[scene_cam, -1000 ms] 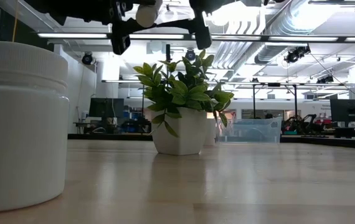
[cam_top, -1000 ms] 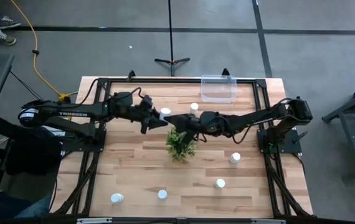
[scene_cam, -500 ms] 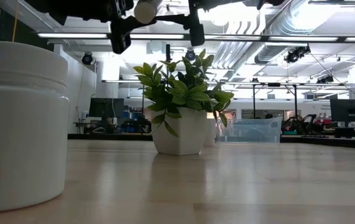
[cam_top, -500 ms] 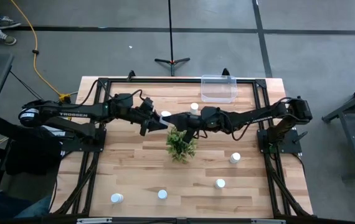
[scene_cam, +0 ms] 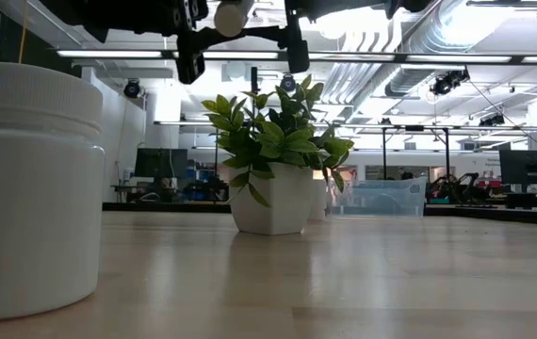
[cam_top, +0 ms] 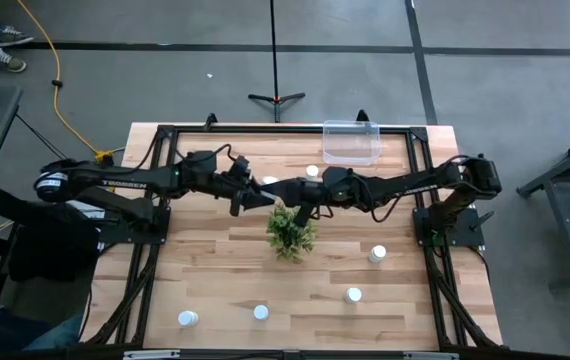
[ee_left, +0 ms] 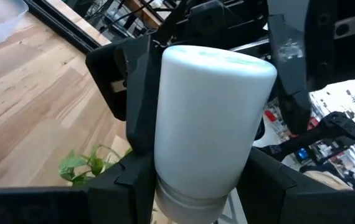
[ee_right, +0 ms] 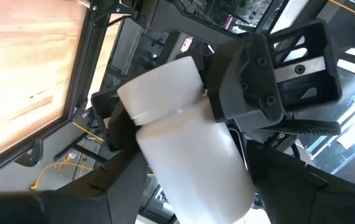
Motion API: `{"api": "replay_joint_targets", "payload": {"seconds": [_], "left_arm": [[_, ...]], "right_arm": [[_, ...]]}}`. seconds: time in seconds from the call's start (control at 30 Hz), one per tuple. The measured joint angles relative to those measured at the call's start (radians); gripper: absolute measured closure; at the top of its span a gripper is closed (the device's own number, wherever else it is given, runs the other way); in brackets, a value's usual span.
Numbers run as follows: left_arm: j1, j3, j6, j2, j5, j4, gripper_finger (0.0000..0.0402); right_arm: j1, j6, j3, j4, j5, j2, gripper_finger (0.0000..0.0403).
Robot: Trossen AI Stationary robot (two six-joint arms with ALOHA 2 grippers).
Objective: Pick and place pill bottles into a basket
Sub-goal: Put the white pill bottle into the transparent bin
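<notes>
High over the green plant (cam_top: 290, 228) at mid-table, my two grippers meet around one white pill bottle (cam_top: 267, 183). My left gripper (cam_top: 256, 192) comes from the table's left and is shut on it. My right gripper (cam_top: 285, 189) comes from the right and is open, its fingers (ee_left: 134, 87) standing either side of the bottle's base half. Whether they touch it cannot be told. The clear basket (cam_top: 351, 142) sits at the far right edge. Several more pill bottles stand on the table, one (cam_top: 312, 172) close to the basket. My left gripper pinches the bottle's cap end (ee_left: 193, 196) between its two fingers, level from the table's left. The bottle sticks out past the fingertips toward the right arm, base (ee_left: 221, 59) foremost. It is clear of everything and tilted a little upward (scene_cam: 229, 14).
The plant stands in a white pot (scene_cam: 270, 202) directly under the grippers. Loose bottles stand at the right (cam_top: 378, 253) and along the near edge (cam_top: 353, 294), (cam_top: 187, 318). A dark metal frame (cam_top: 265, 130) borders the wooden table.
My right gripper has turned a little at the wrist, and its fingers have stayed equally far apart around the bottle. The bottle has stayed in my left gripper above the plant.
</notes>
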Motion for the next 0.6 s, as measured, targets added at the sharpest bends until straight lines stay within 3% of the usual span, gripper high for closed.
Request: {"api": "replay_joint_targets", "payload": {"seconds": [0.6], "left_arm": [[0.001, 0.000, -0.004, 0.006, -0.015, 0.036, 0.0191]], "right_arm": [[0.005, 0.009, 0.000, 0.001, 0.037, 0.000, 0.0144]]}}
